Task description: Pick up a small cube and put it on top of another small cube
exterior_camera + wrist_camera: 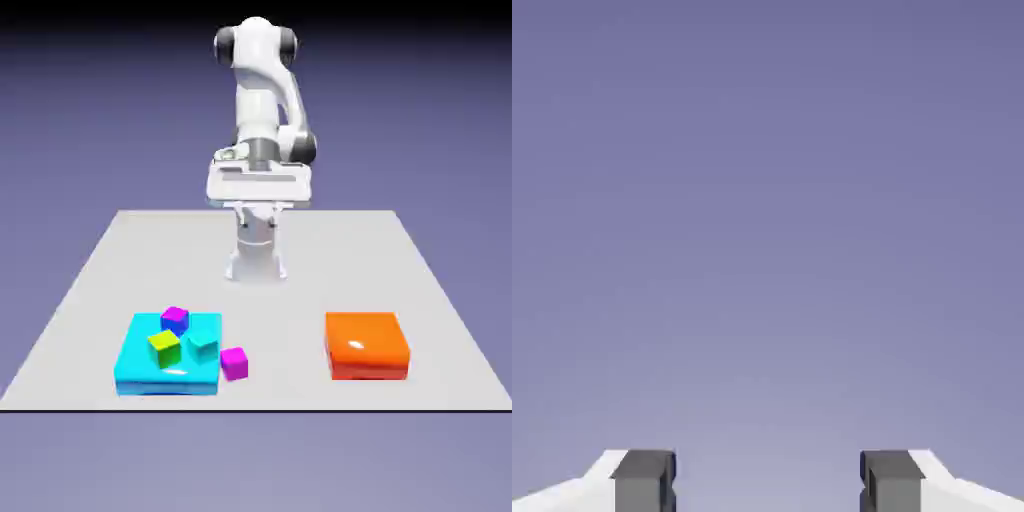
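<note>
While the yellow-green cube (164,346) crowds the teal cube (203,339), the magenta cube (234,363) sits apart.

Exterior camera: fixed, raised, looking down across the whole tabletop (110,260) from a moderate distance; we see the arm (262,110) on the tabletop's far side. Hand camera: looks along the jaws, both fingertips (644,482) at the frame's bottom edge, plain blue-violet backdrop (768,200) beyond. The two views share only that backdrop and the gripper's fingers.
</note>
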You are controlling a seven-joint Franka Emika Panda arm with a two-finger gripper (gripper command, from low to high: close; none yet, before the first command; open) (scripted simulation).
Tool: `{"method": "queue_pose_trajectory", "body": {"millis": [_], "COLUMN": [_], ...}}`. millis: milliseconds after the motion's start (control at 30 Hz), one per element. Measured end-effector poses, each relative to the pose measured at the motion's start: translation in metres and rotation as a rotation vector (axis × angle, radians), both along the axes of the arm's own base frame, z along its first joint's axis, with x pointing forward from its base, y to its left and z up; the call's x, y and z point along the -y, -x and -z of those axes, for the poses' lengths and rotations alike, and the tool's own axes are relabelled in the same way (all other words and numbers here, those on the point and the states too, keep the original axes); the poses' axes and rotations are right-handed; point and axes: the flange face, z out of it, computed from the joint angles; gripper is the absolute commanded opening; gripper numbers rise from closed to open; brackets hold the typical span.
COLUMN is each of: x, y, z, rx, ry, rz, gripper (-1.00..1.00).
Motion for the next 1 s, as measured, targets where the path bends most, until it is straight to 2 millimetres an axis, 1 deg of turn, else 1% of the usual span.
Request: {"method": "queue_pose_trajectory", "body": {"millis": [133,267,500,733,867,1000], "x": [-0.011,-0.021,-0.040,-0.054,-0.059,-0.062], "y": [0.000,-0.001,-0.007,-0.017,-0.023,-0.029], "z": [-0.006,-0.007,0.003,0.029,0.051,0.078], "rx": [0.016,0.030,0.044,0.046,0.042,0.034], "ry": [-0.013,-0.025,-0.041,-0.054,-0.060,-0.066], "rz": [0.085,0.170,0.319,0.471,0.560,0.652], "gripper": [0.00,0.00,0.00,0.00,0.00,0.00]}}
